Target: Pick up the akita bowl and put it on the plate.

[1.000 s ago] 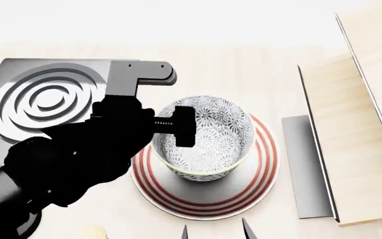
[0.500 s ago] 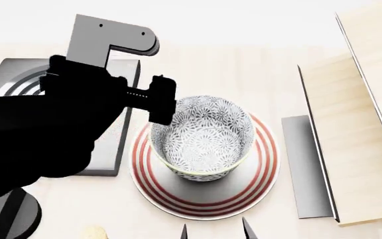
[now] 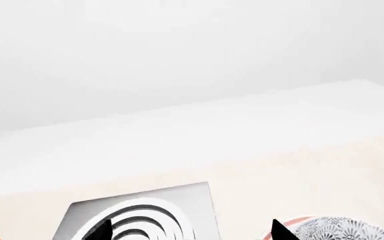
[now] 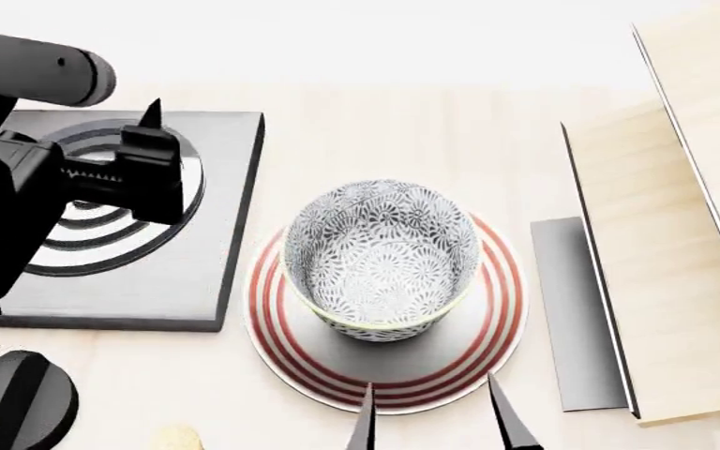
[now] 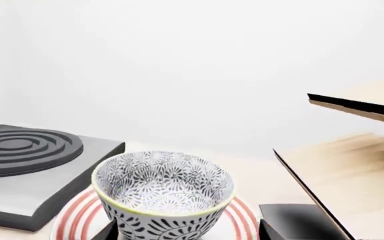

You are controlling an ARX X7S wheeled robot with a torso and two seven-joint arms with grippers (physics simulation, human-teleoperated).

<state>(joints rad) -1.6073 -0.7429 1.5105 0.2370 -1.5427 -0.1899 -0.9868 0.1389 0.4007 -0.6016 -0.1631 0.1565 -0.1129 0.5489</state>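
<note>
The akita bowl (image 4: 382, 258), white with a dense grey-blue leaf pattern, stands upright on the plate (image 4: 288, 352), a flat white plate with red rings. My left gripper (image 4: 135, 173) hangs above the burner, to the left of the bowl and apart from it. In the left wrist view its gripper (image 3: 192, 232) is open and holds nothing, and the bowl (image 3: 342, 231) sits off to one side. My right gripper (image 4: 435, 424) is open at the plate's near edge. The right wrist view shows the bowl (image 5: 162, 192) just beyond its gripper (image 5: 188, 232), on the plate (image 5: 72, 220).
A dark grey square burner (image 4: 198, 272) with concentric rings lies left of the plate, with a black knob (image 4: 16, 403) in front of it. Wooden panels (image 4: 673, 281) and a grey slab (image 4: 579, 309) stand at the right.
My left gripper has pulled away from the bowl's rim, up and to the left over the burner. The right fingertips have pushed further into view. The bowl has stayed on the plate.
</note>
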